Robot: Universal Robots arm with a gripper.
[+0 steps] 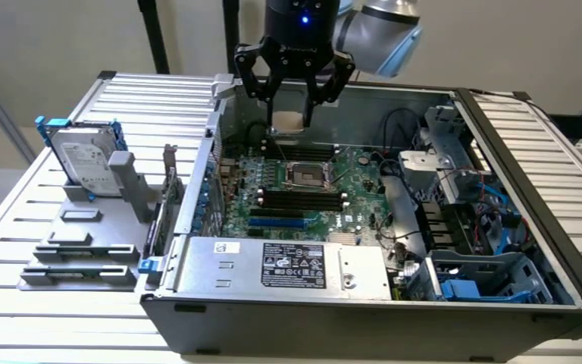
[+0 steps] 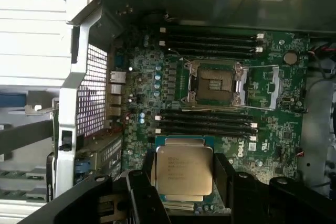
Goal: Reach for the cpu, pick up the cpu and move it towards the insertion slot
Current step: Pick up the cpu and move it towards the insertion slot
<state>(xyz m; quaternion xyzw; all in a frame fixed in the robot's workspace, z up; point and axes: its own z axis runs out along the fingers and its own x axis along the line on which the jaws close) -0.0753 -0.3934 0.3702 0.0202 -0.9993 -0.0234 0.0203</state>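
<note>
Fingers clamped on the cpu above the motherboard, its printed top and the insertion slot clear from the wrist.

Single arm reaches down from above — wrist near vertical, blue light lit on it. Gripper points straight down, black fingers clamped on cpu — chip held flat between them, off any surface.
</note>
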